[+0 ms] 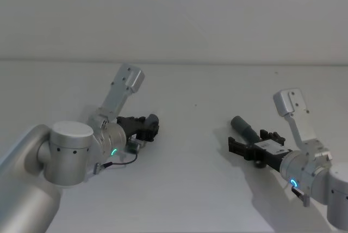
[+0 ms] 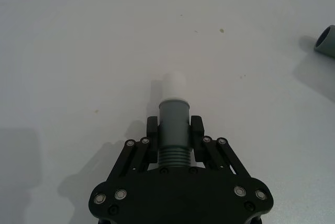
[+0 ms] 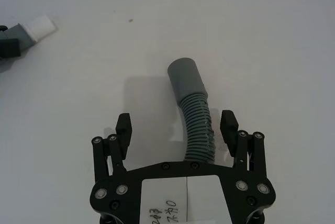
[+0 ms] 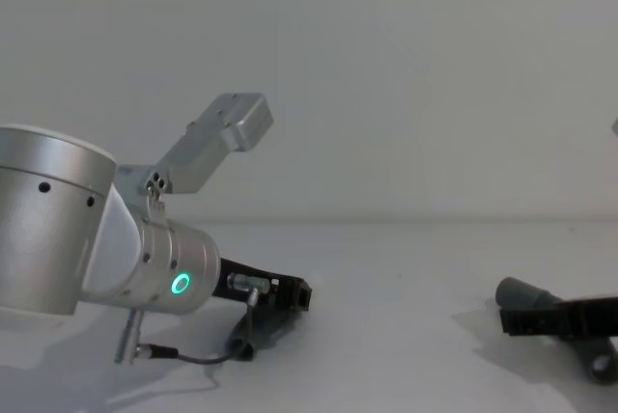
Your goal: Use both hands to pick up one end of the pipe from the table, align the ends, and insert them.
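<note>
Head view: my left gripper (image 1: 145,127) sits well to the left of the longer piece's cuff (image 1: 239,125), clamped on the dark shorter piece (image 1: 152,120). My right gripper (image 1: 246,150) lies just behind that cuff, low over the tabletop (image 1: 190,189), with its jaws spread either side of the hose.

Left wrist view: the fingers (image 2: 153,130) pinch the shorter piece's cuff (image 2: 174,114) just ahead of the ribs. That leaves the white tip (image 2: 174,84) sticking out free, which I take to be deliberate, so that nothing blocks it going into the other end. The longer piece's cuff shows far off and to one side of where the tip points, so the ends are not lined up. I cannot tell whether the shorter piece is clear of the tabletop.

Right wrist view: the right gripper is wide open and holds nothing. The ribbed longer piece (image 3: 200,130) runs between its fingers, touching neither and nearer one of them. The cuff juts out past the fingertips. I think closing on the ribs there would keep the cuff's mouth unobstructed. The white tip lies well apart from that cuff.

Chest view: both grippers ride low. The left is well to the left of the longer piece's cuff, and the right is just behind it.
</note>
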